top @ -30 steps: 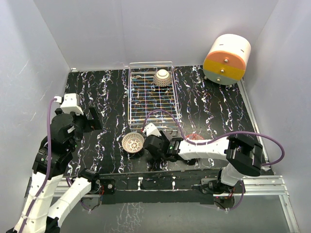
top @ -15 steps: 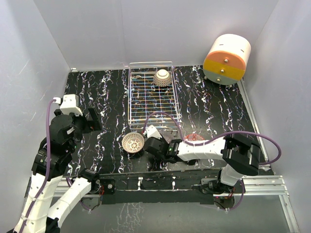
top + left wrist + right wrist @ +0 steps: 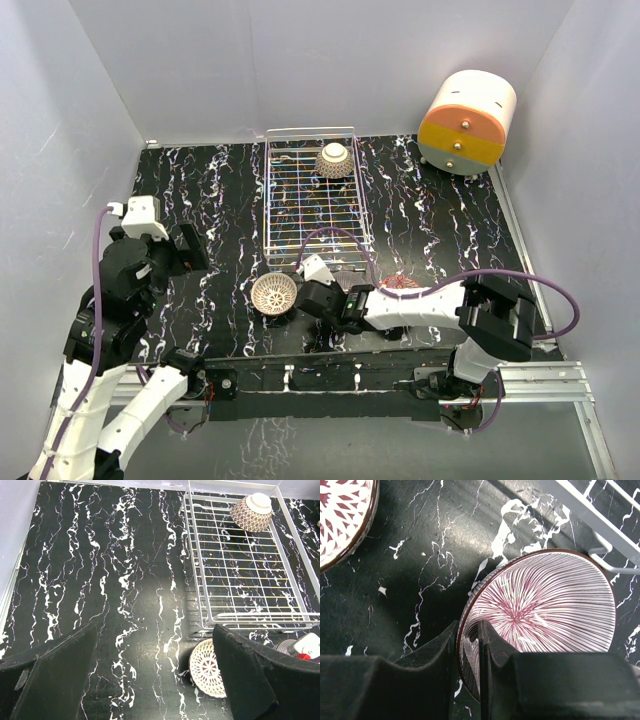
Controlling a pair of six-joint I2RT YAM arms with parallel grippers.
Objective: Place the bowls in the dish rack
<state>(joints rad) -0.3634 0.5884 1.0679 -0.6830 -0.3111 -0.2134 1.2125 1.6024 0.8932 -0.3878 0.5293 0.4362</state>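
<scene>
My right gripper [image 3: 469, 645] is shut on the rim of a bowl with dark purple stripes inside [image 3: 545, 605], one finger inside and one outside. In the top view this gripper [image 3: 304, 300] sits just in front of the dish rack [image 3: 352, 215], covering that bowl. A white-lattice bowl [image 3: 273, 293] lies on the table to its left, also in the left wrist view [image 3: 206, 667]. One bowl [image 3: 334, 158] lies upside down in the rack's far corner. A red bowl [image 3: 401, 283] peeks out behind the right arm. My left gripper [image 3: 187, 248] is open and empty, left of the rack.
A cream-and-orange cylindrical drawer unit [image 3: 467, 122] stands at the back right. The rack's near wire rim [image 3: 600, 522] is close above the held bowl. White walls enclose the black marbled table [image 3: 210, 190] on three sides.
My right gripper has closed, barely moving, by the lattice bowl. The left arm has barely moved.
</scene>
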